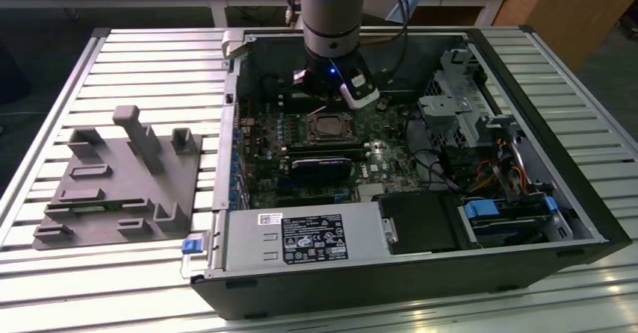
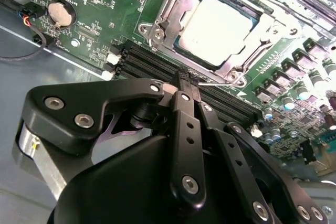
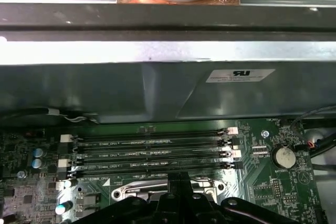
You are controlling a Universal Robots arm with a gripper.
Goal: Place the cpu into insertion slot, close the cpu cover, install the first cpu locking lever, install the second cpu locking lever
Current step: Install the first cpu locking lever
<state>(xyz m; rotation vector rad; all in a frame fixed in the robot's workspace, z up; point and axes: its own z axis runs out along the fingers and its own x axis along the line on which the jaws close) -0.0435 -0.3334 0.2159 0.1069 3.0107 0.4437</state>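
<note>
- Exterior view: the Universal Robots arm (image 1: pixel 329 19) comes down from 12 o'clock into the open computer case (image 1: pixel 558 198), which lies on a slatted table (image 1: pixel 149 49). The arm's wrist hides most of what is directly under it.
- At 6 o'clock from the wrist sits the insertion slot (image 1: pixel 327 128), small here, so its contents are hard to read.
- At 9 o'clock from the case lies a grey fixture plate (image 1: pixel 119 180), well apart from the socket. At 6 o'clock from the socket is a labelled metal box (image 1: pixel 299 237).
- In the second wrist view, the cpu (image 2: pixel 218 24) lies flat in the socket with its dull silver top facing up. The cpu cover (image 2: pixel 257 43) lies down around it, its cut-out framing the chip.
- The gripper (image 2: pixel 184 80) has its fingers pressed together. Its tip is over the memory slots (image 2: pixel 152 61), just beside the socket's edge.
- A thin metal rod (image 2: pixel 218 81) runs along that edge near the fingertips. I cannot tell whether the tips touch it or whether it is latched.
- In the first wrist view, the gripper (image 3: pixel 178 184) covers the middle of the socket's silvery rim. The picture's edge cuts off the rest.
- A coin cell battery (image 3: pixel 284 156) sits on the green board near the memory slots.
</note>
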